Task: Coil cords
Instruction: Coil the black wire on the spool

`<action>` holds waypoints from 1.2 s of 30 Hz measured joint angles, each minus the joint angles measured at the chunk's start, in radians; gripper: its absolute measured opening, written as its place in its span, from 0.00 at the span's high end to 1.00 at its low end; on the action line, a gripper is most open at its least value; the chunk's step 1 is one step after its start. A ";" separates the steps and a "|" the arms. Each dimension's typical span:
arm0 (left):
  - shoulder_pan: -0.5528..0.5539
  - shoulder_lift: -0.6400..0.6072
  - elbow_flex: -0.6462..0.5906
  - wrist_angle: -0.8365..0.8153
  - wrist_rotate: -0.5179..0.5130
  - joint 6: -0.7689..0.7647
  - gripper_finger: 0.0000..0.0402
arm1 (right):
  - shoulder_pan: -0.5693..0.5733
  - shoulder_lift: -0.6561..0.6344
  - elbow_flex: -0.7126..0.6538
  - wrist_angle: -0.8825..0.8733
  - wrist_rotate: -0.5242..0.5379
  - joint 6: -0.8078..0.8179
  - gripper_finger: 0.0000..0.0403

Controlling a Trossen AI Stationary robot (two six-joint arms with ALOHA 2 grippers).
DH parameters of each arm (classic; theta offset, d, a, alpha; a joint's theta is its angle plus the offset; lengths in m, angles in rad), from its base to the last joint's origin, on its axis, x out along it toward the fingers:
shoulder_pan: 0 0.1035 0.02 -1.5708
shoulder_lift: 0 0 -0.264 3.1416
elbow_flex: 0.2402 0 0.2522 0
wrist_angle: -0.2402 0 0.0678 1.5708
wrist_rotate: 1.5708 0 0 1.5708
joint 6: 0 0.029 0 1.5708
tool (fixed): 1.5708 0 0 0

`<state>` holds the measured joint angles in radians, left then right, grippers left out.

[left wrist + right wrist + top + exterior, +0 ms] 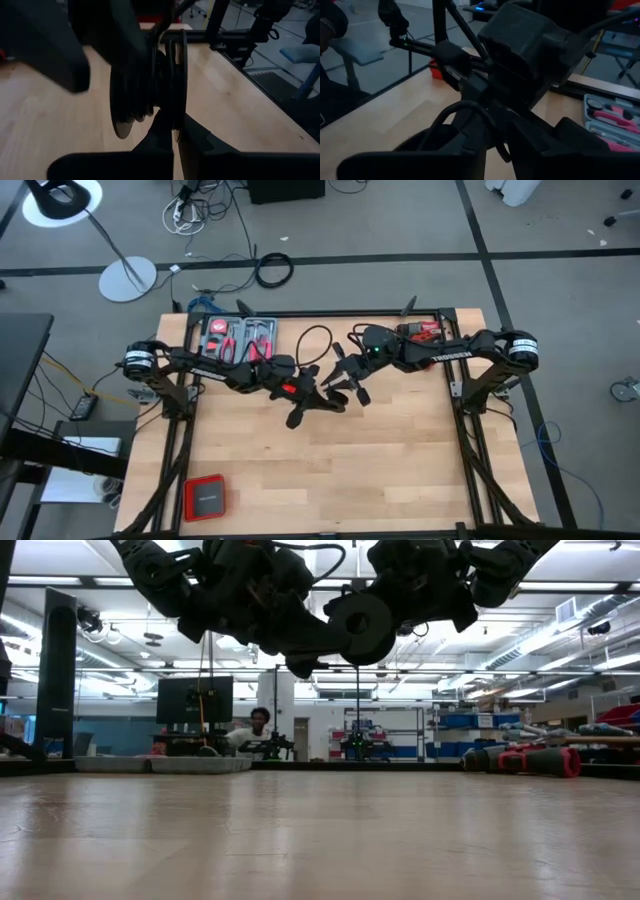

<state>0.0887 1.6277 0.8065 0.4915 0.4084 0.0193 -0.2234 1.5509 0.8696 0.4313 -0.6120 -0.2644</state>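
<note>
Wood table (400,450) bears red drill (425,330) and tool tray (237,338).

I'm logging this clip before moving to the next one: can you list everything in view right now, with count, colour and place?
thin black flexible cord: one, black, wound on a black spool held by the left pincer, above the table's middle
wooden table: one, light wood, under both arms
open tool case of pliers: one, grey with red handles, far left of the table
red drill: one, red and black, far right of the table, under the right arm
flat red box: one, red with a dark top, near left corner
thicker black cable ring: one, black, on the floor beyond the table
white floor lamp: one, white, on the floor at far left
left pincer: shut, above the table's middle
right pincer: partly open, right beside the left one
</note>
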 joint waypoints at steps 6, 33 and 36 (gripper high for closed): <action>0.000 -0.001 0.001 0.042 0.002 0.001 0.98 | 0.000 0.000 0.011 -0.012 0.018 -0.051 0.89; 0.008 -0.001 0.001 0.195 0.163 0.085 0.98 | 0.022 0.001 0.012 -0.098 -0.066 -0.265 0.99; 0.008 -0.001 0.001 0.206 0.135 0.101 0.98 | 0.032 0.001 0.013 -0.113 -0.056 -0.263 0.99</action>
<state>0.0967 1.6272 0.8074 0.6975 0.5430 0.1201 -0.1918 1.5517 0.8822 0.3184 -0.6680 -0.5278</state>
